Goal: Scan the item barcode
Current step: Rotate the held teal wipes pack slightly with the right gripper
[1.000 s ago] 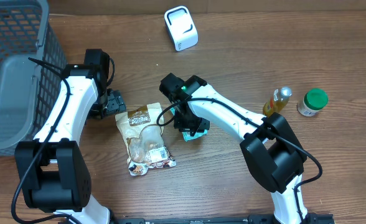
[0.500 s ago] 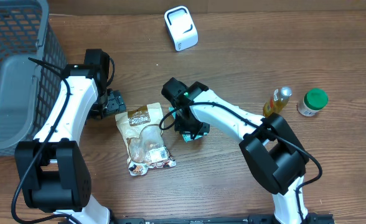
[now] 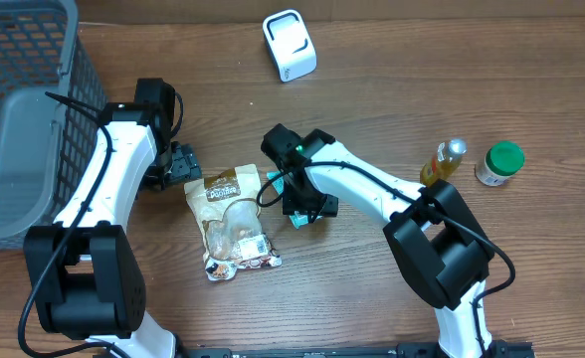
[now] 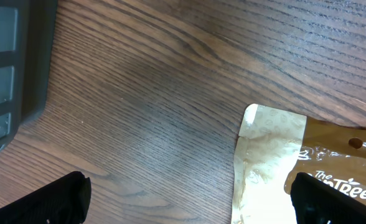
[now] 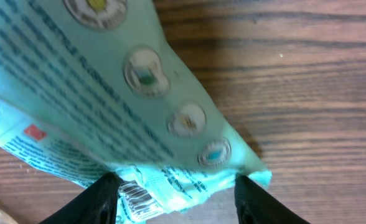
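Right claw [image 5: 180, 198] stands over the teal packet [image 5: 108, 93], jaws apart with the packet's lower edge between them; whether they pinch it or merely straddle it I cannot tell. The packet lies on the table [image 3: 372, 298] near the middle of the overhead frame, directly under this claw, so the right arm is plainly the nearer one. In the wrist view its long axis runs from upper left down to lower right, and a barcode [image 5: 136, 200] shows at the bottom edge, close to the left finger.

The white scanner [image 3: 290, 45] (my reading of that box) sits well apart, at top centre of the overhead frame, so the packet would have to travel up the frame to reach it.

The overhead view shows only a teal sliver of the packet beneath the claw; the right wrist view alone shows print and barcode. Left claw [image 4: 189, 199] is wide open and empty, just beside the top corner of the brown pouch [image 3: 233, 224], left of centre.
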